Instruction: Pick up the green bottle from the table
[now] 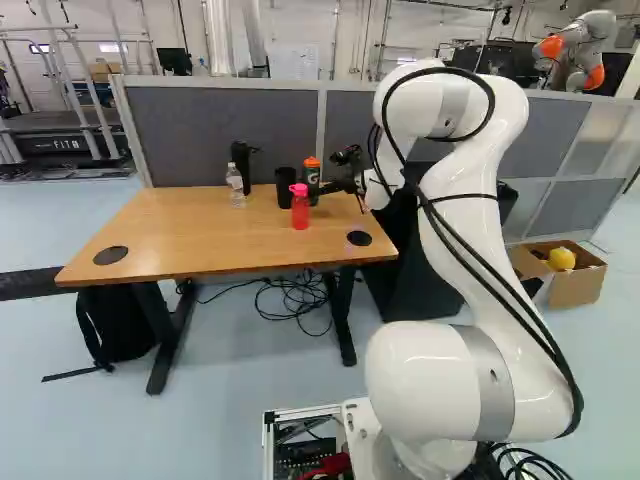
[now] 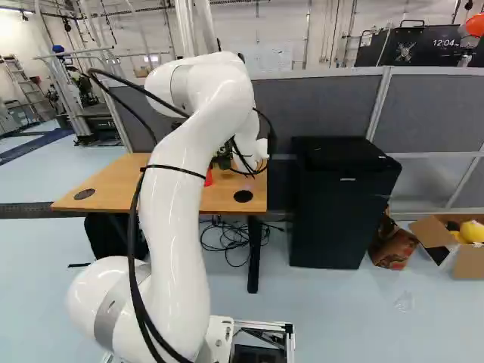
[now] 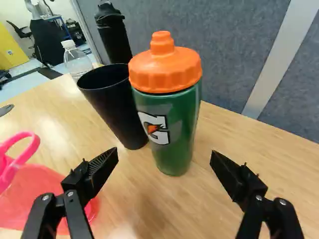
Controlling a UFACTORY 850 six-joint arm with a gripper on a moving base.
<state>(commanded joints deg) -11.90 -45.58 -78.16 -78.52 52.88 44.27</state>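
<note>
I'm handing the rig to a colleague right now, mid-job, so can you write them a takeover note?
Claw: open, empty, fingers spread, aimed at the green bottle.
Green bottle: orange lid on, upright on the wooden table, ahead of the gap between the fingers.
Neighbours: black cup close beside it; red bottle with a pink cap by one finger; clear plastic bottle and black lidded bottle farther back.
Done: claw lined up, roughly.
Left: move in, close on the green bottle, lift. The cup and red bottle look easiest to bump.
</note>
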